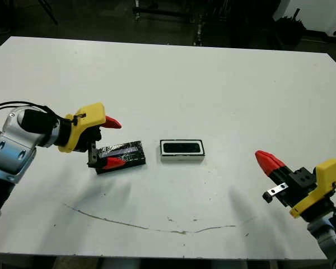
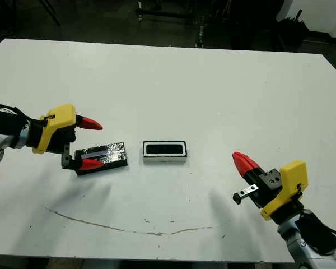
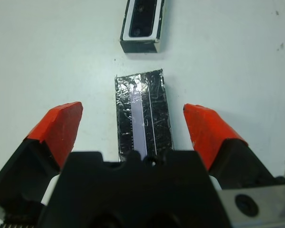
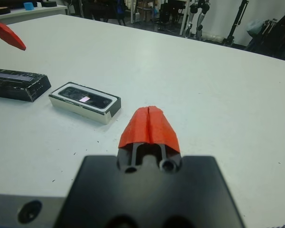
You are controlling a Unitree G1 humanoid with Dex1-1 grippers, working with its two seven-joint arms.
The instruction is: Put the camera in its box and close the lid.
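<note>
nearest to us, at the lower right of the head view, our right gripper (image 1: 267,161) hangs above the white table (image 1: 213,84) with its two red fingertips pressed together into one point, holding nothing; it sits well apart from the task's things. in the left-centre of the frame our left gripper (image 1: 113,143) has its fingers spread wide, one red tip up and clear of the table, the other low and overlapping the near edge of the lid (image 1: 122,155) in this view. we cannot tell whether that low tip touches the lid. the lid lies flat on the table, glossy black with a pale silvery streak along its length, and in our left wrist view it sits between the two open fingers. just to the right of the lid, near the middle of the frame, stands the box (image 1: 182,151), apart from the lid by a narrow strip of table. the camera (image 1: 182,148) lies inside the box, dark against the white lining.
</note>
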